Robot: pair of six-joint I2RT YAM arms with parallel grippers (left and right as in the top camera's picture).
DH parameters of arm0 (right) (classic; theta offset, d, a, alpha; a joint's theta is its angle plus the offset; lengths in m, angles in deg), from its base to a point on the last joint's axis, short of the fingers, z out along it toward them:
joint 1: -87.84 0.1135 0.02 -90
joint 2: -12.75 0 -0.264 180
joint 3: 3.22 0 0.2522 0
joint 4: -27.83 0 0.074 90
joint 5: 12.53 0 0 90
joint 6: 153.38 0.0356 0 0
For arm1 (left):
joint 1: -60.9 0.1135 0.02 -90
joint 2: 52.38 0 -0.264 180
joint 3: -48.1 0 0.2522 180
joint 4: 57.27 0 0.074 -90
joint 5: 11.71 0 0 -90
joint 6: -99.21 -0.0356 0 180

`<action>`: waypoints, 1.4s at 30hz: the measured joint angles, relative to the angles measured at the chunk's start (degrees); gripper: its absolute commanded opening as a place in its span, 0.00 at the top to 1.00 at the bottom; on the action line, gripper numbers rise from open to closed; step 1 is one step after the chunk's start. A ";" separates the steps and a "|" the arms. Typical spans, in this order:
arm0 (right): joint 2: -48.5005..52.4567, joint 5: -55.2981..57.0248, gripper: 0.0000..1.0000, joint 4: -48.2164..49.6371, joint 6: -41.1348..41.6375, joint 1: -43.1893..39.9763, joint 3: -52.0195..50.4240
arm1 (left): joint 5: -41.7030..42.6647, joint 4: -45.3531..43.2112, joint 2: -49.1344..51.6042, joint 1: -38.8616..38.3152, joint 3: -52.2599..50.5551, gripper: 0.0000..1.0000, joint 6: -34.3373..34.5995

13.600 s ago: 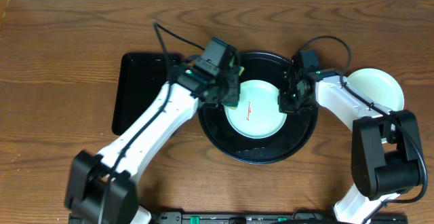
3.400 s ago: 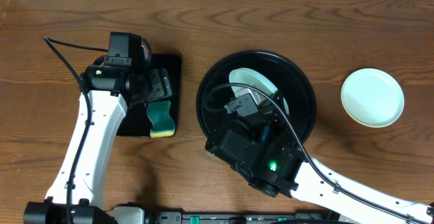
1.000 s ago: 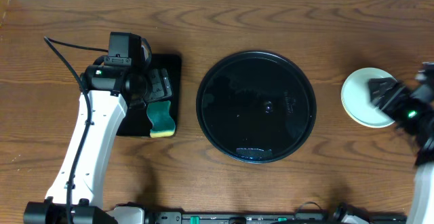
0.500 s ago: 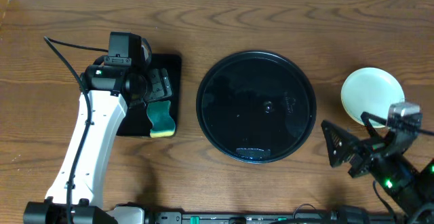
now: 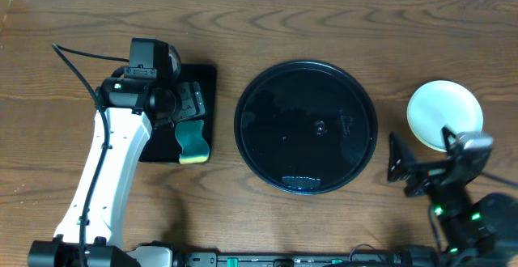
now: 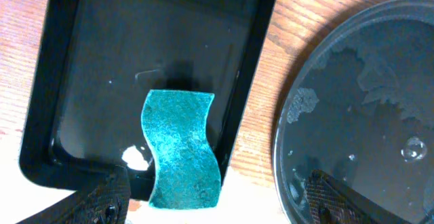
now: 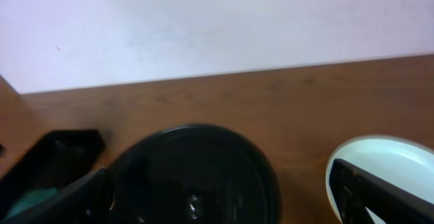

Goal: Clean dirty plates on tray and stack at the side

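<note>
The left jaws stand released, spread wide with nothing between them; their dark fingers show at the bottom corners of the left wrist view. Just under them a wavy-edged teal-green sponge with a yellow layer lies flat in the small rectangular black tray. It sits in the corner of that tray nearest the large round glossy black tray and the robot. The rectangular tray sits just left of the round tray, with a strip of the brown wooden surface showing between them. The white left arm reaches over it from the near side.

The right jaws are likewise released, their fingers well apart and grasping nothing. In the overhead view they hang off the round tray's right side, toward the robot, above bare wood.

The pale round plastic plates rest on the surface to the right of the round tray, apart from its rim. From above they read as a single pale disc, so how many are stacked cannot be told. The right arm's wrist covers part of their near edge.

The round tray's glossy floor carries wet patches and droplets.
</note>
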 measured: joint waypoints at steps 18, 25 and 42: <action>-17.73 4.68 0.01 28.39 0.02 0.00 -33.92 | -0.04 -0.04 0.00 0.00 0.00 0.17 0.00; -17.88 4.79 0.01 29.22 0.04 0.00 -35.95 | -0.02 -0.04 0.00 0.00 0.00 0.17 0.00; -17.86 4.83 0.01 27.04 0.04 0.00 -35.95 | -0.07 -0.07 0.00 0.00 0.00 0.17 -0.07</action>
